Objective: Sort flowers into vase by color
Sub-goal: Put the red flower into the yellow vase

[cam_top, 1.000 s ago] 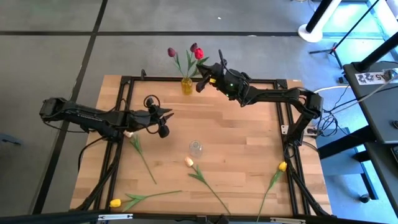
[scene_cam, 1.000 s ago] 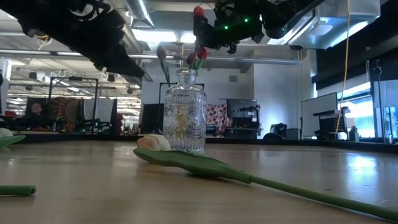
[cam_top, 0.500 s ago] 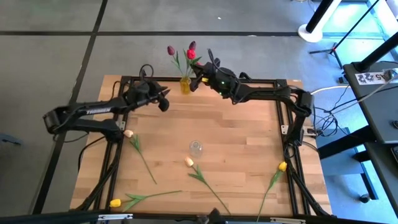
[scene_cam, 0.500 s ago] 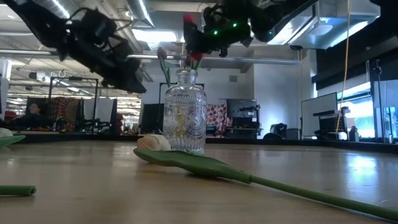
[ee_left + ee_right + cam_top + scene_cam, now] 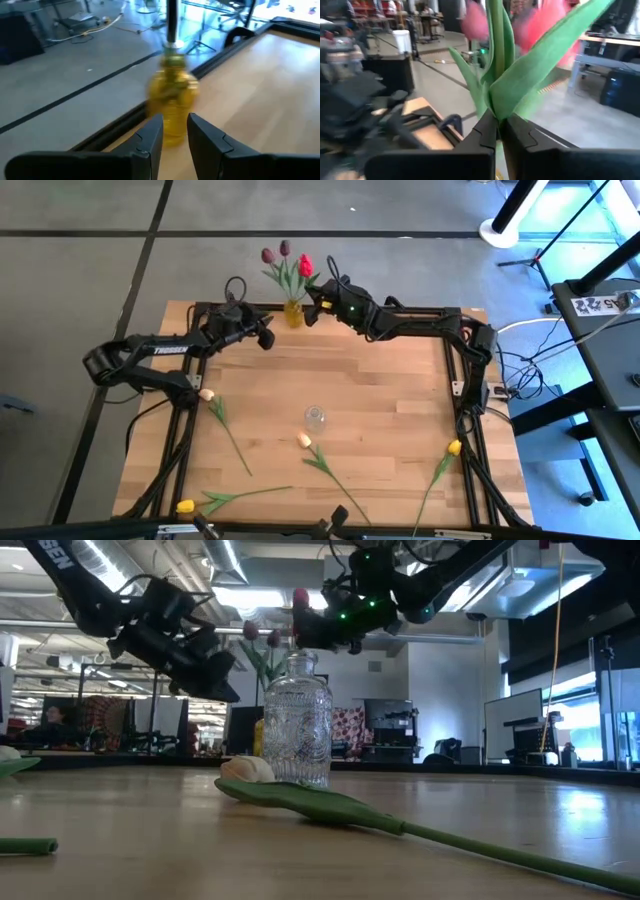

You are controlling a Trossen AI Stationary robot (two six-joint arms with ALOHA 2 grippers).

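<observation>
Right claw (image 5: 312, 307) is pinched shut on a red tulip (image 5: 305, 266) at the stem, its fingers (image 5: 485, 132) closed just under the leaves, holding it over the yellow vase (image 5: 293, 313). That vase stands at the far edge of the table (image 5: 400, 400), hard against the black frame rail, with two dark purple tulips (image 5: 275, 255) already leaning out of it beyond the edge.

Left claw (image 5: 263, 336) sits just on the other side of the vase, its fingers (image 5: 150, 137) slightly parted with a narrow gap and gripping nothing; the wrist view shows the vase right ahead of them, close to the rail. The two claws bracket the vase closely, leaving little room between them.

Nearer the table's middle, well clear of both claws, stands a clear vase (image 5: 315, 418). A peach tulip (image 5: 304, 440) lies just beside it, its stem running toward the near edge. Another peach tulip (image 5: 207, 394) lies near the left rail. One yellow tulip (image 5: 185, 506) lies at the near left corner, another yellow tulip (image 5: 454, 447) by the right rail. The middle boards around the clear vase are open.
</observation>
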